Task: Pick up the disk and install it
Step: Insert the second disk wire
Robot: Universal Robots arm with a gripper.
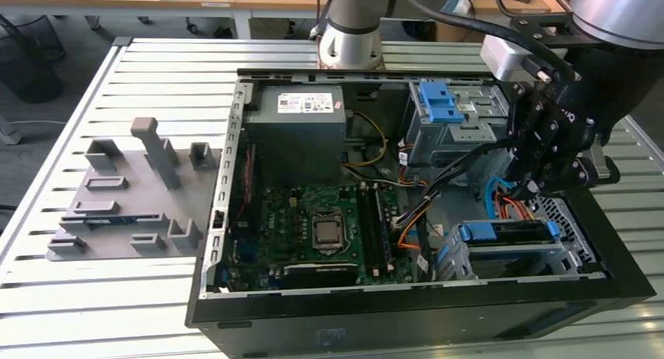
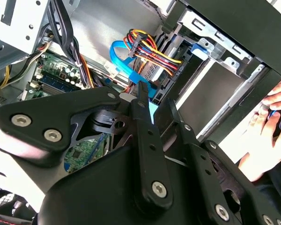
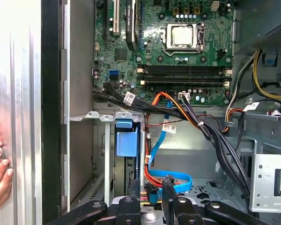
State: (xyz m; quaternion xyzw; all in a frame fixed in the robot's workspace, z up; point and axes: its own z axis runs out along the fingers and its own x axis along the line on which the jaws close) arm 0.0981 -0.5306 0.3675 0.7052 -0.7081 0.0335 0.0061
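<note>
Blue-bracketed disk (image 1: 505, 233) sits in the cage at 5 o'clock of the case; my gripper (image 1: 539, 189) hovers above, fingers nearly together, holding nothing. Cables (image 3: 178, 108) nearby could snag.

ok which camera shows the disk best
The exterior view: the disk stands on edge in the drive cage, showing its narrow dark edge and blue bracket. The first wrist view shows it edge-on, mostly the bracket's blue end. In the second wrist view a small blue tab is probably that bracket.
</note>
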